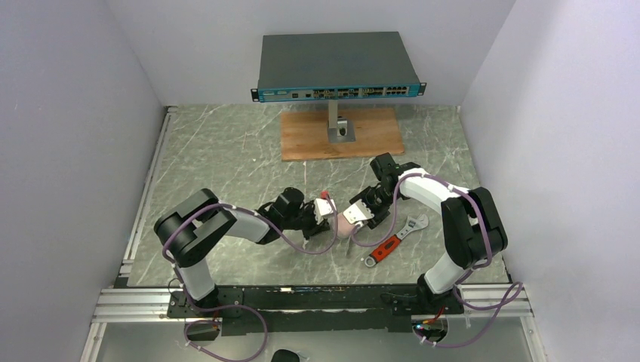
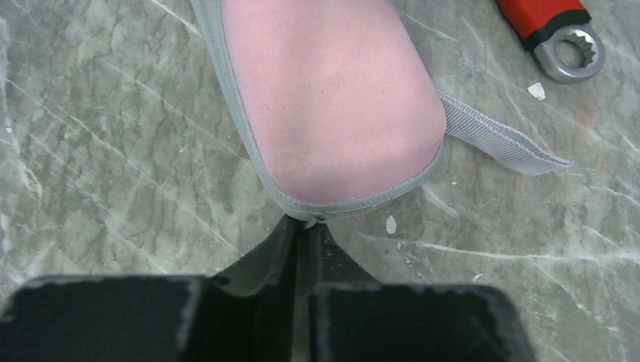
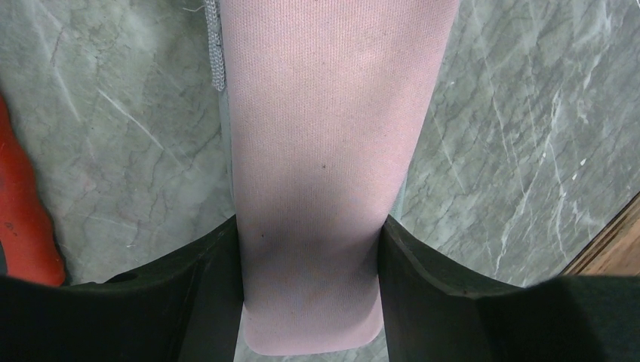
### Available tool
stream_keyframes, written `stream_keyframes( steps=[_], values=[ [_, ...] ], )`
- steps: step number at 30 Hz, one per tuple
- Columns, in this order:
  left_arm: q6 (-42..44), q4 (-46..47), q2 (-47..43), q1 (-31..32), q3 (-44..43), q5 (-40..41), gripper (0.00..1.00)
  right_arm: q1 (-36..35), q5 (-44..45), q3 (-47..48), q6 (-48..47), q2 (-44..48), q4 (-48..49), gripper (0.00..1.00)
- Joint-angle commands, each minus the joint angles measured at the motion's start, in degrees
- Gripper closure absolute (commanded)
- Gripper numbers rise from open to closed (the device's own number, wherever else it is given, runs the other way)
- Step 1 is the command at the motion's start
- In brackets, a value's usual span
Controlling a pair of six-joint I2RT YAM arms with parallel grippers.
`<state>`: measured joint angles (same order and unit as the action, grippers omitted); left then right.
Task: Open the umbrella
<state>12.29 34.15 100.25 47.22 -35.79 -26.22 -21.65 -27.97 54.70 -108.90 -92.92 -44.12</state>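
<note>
The umbrella (image 1: 346, 225) lies collapsed on the marble table between both arms, a short pink roll with grey trim. My right gripper (image 1: 361, 213) is shut on it; in the right wrist view the black fingers (image 3: 215, 279) press both sides of the pink roll (image 3: 317, 136), the right gripper (image 3: 309, 226) straddling it. My left gripper (image 1: 326, 215) sits at the roll's other end. In the left wrist view the left gripper (image 2: 306, 226) has its jaws nearly together, pinching a small tab on the grey trim of the umbrella's rounded end (image 2: 332, 105). A grey strap (image 2: 498, 139) trails from it.
A red-handled wrench (image 1: 389, 245) lies just right of the umbrella; its ring end (image 2: 577, 56) and red grip (image 3: 23, 219) show in the wrist views. A network switch (image 1: 337, 68) stands on a post over a wooden board (image 1: 302, 136) at the back. Walls enclose three sides.
</note>
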Motion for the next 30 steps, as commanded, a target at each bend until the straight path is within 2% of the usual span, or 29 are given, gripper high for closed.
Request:
stream_keyframes(
  steps=[1,6,12,15,16,18,19,20,22,23,26,30],
  values=[
    [-1.80,2.34,-1.27,0.80,-1.20,-0.74,1.00,-0.58,2.19,-1.76,0.16,-3.15,-1.15,1.00],
    [0.22,1.22,-3.35,-2.42,-0.31,-0.07,1.00,-0.42,2.54,-4.18,-5.42,-2.05,-0.75,1.00],
    [8.82,-0.83,-3.31,-4.16,-2.47,0.07,1.00,-0.50,1.03,-6.17,-18.22,-1.39,-1.88,1.00],
    [10.41,-2.06,-2.30,-4.01,-4.58,-1.40,1.00,-1.05,-2.65,-3.90,-16.01,-2.10,0.89,0.97],
    [10.38,-2.49,-2.07,-3.77,-5.15,-1.64,1.00,-1.36,-4.26,-2.94,-12.22,-2.01,3.18,0.85],
    [10.12,-2.55,-1.87,-3.23,-5.21,-2.12,1.00,-1.86,-5.76,-1.17,-2.87,-1.26,6.81,0.42],
    [9.79,-2.28,-1.96,-3.08,-4.64,-2.34,1.00,-1.81,-6.18,-0.41,2.01,-0.61,8.10,0.30],
    [9.63,-2.17,-2.12,-2.97,-4.29,-2.56,1.00,-1.82,-6.29,0.12,7.50,0.35,9.73,0.24],
    [9.59,-1.96,-2.56,-2.43,-2.71,-2.93,1.00,-1.12,-6.31,0.13,15.77,3.62,11.53,0.15],
    [9.47,-1.68,-2.82,-2.25,-2.15,-2.96,1.00,-0.37,-7.17,-0.18,19.85,6.34,12.07,0.03],
    [8.70,-1.24,-3.04,-1.75,-1.16,-3.03,1.00,1.54,-7.17,-1.78,32.54,13.25,12.26,0.00],
    [7.66,-0.42,-2.67,-0.83,-1.34,-2.80,1.00,3.69,-1.67,-3.76,53.55,21.94,14.50,0.00]
  ],
)
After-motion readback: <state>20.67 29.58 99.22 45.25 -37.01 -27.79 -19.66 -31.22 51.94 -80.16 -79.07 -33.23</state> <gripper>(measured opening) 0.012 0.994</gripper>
